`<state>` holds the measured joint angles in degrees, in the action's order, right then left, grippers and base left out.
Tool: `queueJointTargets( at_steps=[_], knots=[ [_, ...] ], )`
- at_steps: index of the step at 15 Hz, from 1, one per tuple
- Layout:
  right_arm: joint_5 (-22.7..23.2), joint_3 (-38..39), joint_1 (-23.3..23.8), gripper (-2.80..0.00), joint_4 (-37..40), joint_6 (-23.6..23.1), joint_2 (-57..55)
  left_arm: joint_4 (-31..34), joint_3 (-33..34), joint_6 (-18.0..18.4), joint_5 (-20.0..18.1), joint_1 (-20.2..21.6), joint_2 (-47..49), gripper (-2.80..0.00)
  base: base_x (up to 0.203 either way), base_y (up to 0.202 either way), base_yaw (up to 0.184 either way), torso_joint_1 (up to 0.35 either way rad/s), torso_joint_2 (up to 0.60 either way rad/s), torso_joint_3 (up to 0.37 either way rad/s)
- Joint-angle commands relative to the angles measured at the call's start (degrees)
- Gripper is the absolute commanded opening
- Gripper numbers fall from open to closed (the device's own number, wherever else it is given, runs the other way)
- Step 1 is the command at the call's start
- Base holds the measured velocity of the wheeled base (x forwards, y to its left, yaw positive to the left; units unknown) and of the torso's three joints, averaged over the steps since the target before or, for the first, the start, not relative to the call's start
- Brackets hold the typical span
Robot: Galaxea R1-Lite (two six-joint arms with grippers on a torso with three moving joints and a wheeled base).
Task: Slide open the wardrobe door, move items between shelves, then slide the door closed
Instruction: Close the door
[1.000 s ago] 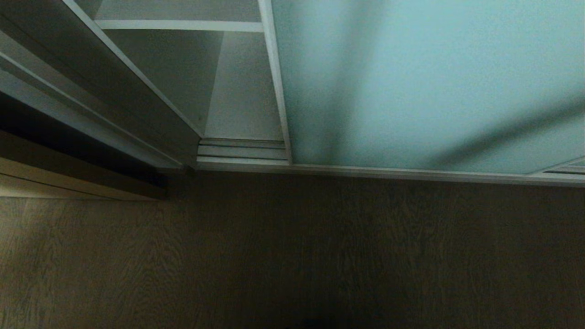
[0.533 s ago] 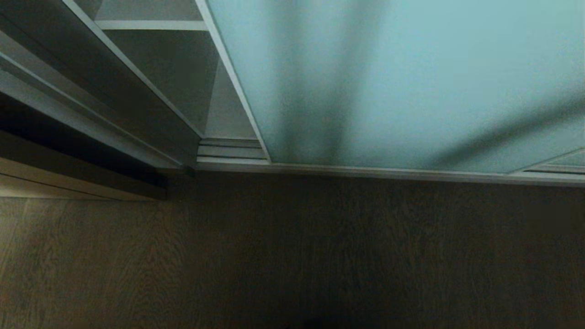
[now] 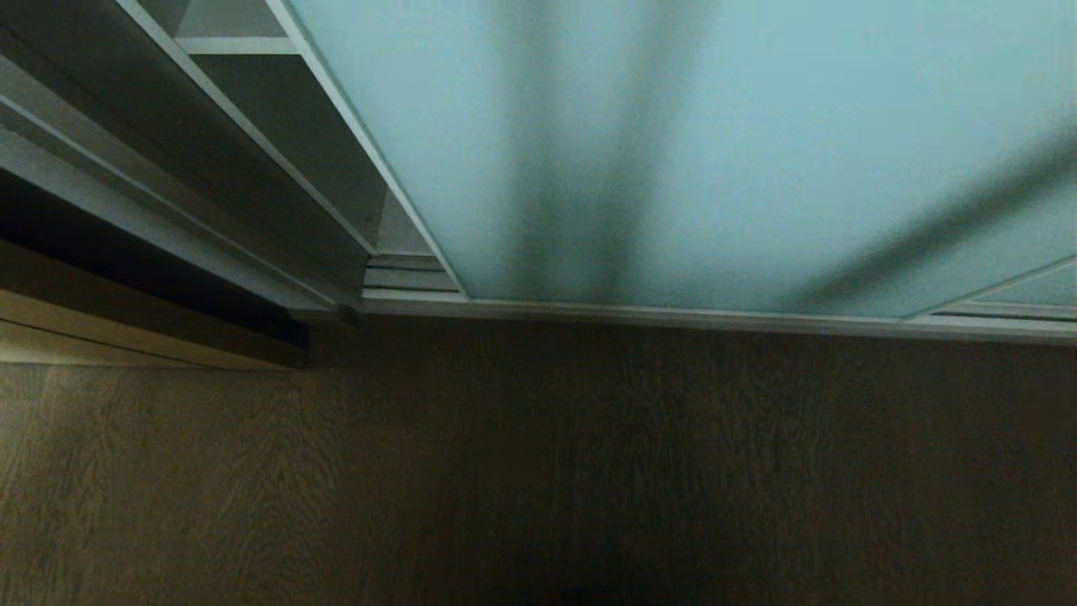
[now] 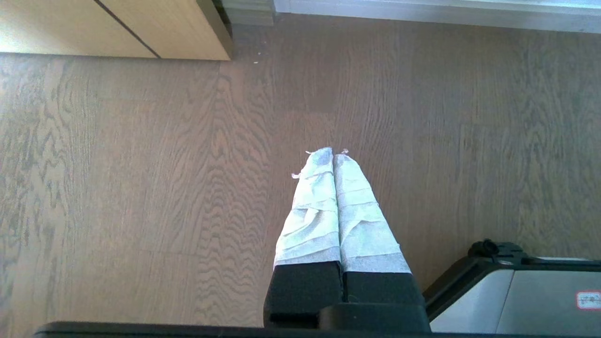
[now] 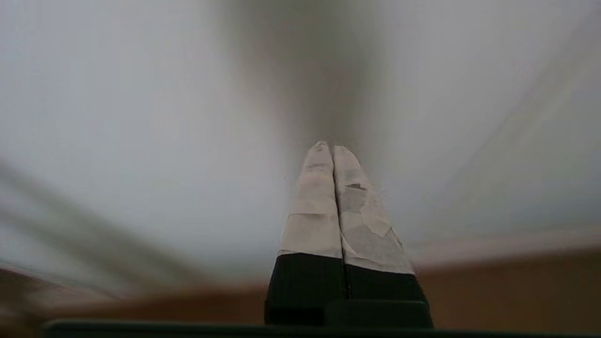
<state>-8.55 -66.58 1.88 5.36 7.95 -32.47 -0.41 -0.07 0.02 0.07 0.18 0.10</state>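
Showing the foot of the wardrobe from the head view, the scene is ordered here from left to right with the sliding wardrobe door (image 3: 715, 143) as landmark. Left of the door's silver frame edge, a narrow gap exposes the wardrobe interior, where the front edge of one white shelf (image 3: 236, 45) is visible near the top; no bag or cloth piece can be seen in that gap. Below the gap lie the floor tracks (image 3: 408, 278), which the door's lower corner meets. The frosted blue-green panel itself fills most of the upper field, crossed by three dark soft-edged shadows. In front of the door runs the wood floor (image 3: 538, 471).

Neither arm appears in the head view. In the left wrist view, the left claw (image 4: 333, 153) hangs over the wood floor well clear of the door's base rail, its taped fingers pressed together and holding nothing; a corner of the robot base (image 4: 516, 291) lies beside it. In the right wrist view, the right claw (image 5: 327, 146) points at the frosted panel, its taped fingers likewise closed and empty; whether the tips touch the glass cannot be told.
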Motion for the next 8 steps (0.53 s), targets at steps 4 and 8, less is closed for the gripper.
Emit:
queueJointTargets(
  at_steps=[4,8],
  knots=[
    [3.2,22.5,1.2,-2.80,8.4,-5.6,17.9,0.0,0.0,0.0,0.0,0.0,0.1,-2.80,0.000,0.000,0.000,0.000,0.00,0.000],
    [3.1,36.7,-1.5,-2.80,9.9,-7.7,28.3,0.0,0.0,0.0,0.0,0.0,0.1,-2.80,0.000,0.000,0.000,0.000,0.00,0.000]
  ],
)
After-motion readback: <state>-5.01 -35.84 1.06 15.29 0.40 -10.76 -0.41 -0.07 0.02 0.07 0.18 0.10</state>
